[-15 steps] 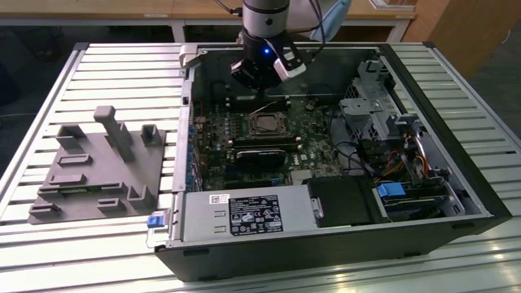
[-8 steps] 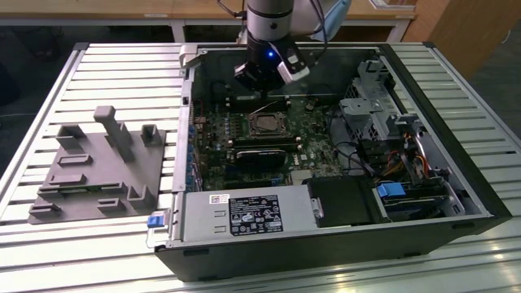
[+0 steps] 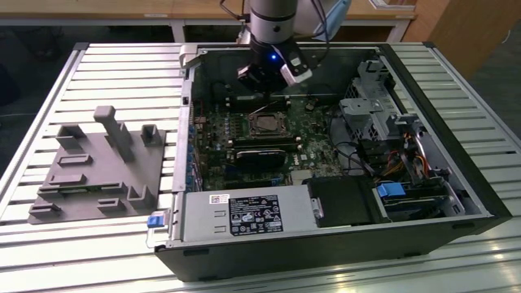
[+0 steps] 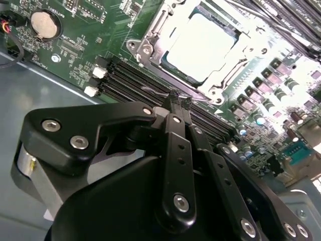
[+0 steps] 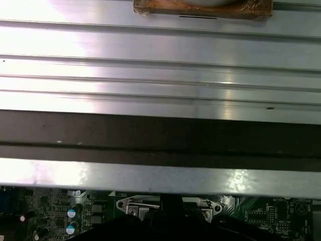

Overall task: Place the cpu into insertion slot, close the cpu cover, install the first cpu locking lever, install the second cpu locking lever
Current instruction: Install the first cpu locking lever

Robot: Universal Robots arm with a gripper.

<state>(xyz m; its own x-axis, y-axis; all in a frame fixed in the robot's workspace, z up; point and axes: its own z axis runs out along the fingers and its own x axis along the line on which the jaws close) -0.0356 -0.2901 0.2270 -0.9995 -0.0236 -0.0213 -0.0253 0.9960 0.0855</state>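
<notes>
cpu point(image 4: 200, 45) sits in the insertion slot point(image 3: 265, 124), pale top up. In the second wrist view its metal top shows through the window of the cpu cover point(image 4: 239, 50). The cover lies flat on the slot, frame all round the chip.

Thin wire locking lever point(image 4: 159, 92) slants up from the slot's corner, partly raised over the memory slots. My gripper point(image 4: 179, 99) is right at that wire with the tips on or just above it. My jaws are drawn together, no real gap between the fingertips point(image 4: 173, 100). Can't tell if the wire is pinched between them or just beside them.

The long black memory slots point(image 4: 145, 80) run just beside the socket, under my tips. Round coin battery point(image 4: 44, 24) sits well off on the green motherboard point(image 4: 85, 40). A row of small capacitors point(image 4: 261, 88) lies on the far side of the socket.

In the exterior view my arm point(image 3: 273, 24) comes down into the open computer case point(image 3: 326, 256), near its back wall and just above the socket. Power supply point(image 3: 244, 213) lies at the near edge of the case. Drive bay and cables point(image 3: 407, 165) are on the exterior view's right. The case lies on a slatted metal table point(image 3: 114, 67). A grey parts fixture point(image 3: 97, 165) sits well apart on the exterior view's left.
</notes>
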